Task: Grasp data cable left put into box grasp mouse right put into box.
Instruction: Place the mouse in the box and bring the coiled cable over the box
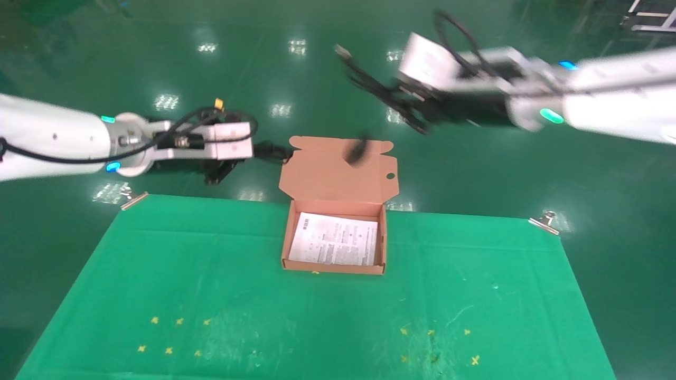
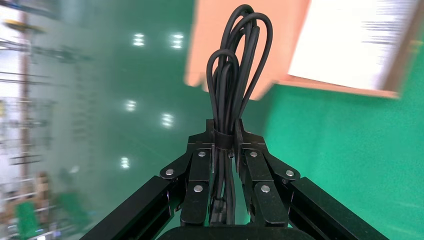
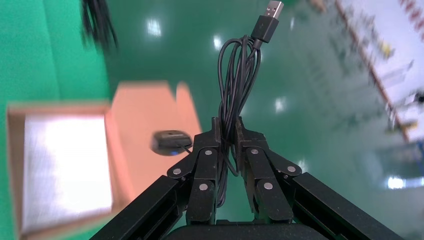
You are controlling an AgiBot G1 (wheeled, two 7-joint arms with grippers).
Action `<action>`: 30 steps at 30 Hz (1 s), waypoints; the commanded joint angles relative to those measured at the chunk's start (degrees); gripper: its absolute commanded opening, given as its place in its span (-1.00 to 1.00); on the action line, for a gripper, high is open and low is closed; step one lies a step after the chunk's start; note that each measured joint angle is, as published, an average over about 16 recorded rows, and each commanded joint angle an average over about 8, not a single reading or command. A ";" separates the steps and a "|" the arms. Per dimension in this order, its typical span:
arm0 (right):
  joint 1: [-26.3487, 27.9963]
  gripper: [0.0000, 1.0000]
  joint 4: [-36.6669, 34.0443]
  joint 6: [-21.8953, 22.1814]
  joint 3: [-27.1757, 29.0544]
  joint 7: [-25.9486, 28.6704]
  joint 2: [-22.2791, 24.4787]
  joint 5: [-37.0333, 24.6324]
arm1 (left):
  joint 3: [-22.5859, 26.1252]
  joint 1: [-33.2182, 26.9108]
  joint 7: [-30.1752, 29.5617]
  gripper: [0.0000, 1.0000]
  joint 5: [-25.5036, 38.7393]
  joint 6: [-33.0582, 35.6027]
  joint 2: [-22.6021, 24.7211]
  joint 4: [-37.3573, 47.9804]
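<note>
Data cable [image 2: 235, 75] clamped in left gripper [image 2: 226, 137] beside box [image 1: 334, 264] lid; mouse [image 3: 171, 142] dangled by cord [image 3: 235, 90] pinched in right gripper [image 3: 227, 132] above box

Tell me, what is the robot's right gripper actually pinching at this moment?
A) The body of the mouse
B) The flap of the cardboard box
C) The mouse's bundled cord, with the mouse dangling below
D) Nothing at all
C: in the right wrist view the right gripper is shut on the looped cord with its USB plug, while the mouse hangs free over the box lid.
</note>
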 commanded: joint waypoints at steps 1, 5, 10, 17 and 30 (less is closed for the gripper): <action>2.18 -1.00 -1.36 0.74 0.50 -1.44 -2.49 1.21 | -0.16 -1.02 -0.52 -1.00 1.26 -1.13 0.67 -1.09; 5.48 -1.00 -7.24 2.17 1.04 -6.82 -7.45 3.29 | -0.41 -2.29 -0.61 -1.00 2.51 -3.03 2.07 -0.67; 8.43 -1.00 -13.81 2.78 1.03 -11.85 -11.09 4.10 | -0.59 -3.00 -0.75 -1.00 3.42 -4.21 2.64 -0.49; 8.81 -1.00 -16.89 2.48 0.45 -13.02 -12.86 3.96 | -0.45 -3.05 -1.53 -1.00 4.75 -4.13 2.07 -0.78; 5.52 -1.00 -21.37 5.31 -2.20 -14.84 -15.60 3.80 | 0.08 -2.45 -9.95 -1.00 12.48 0.97 -2.92 -3.16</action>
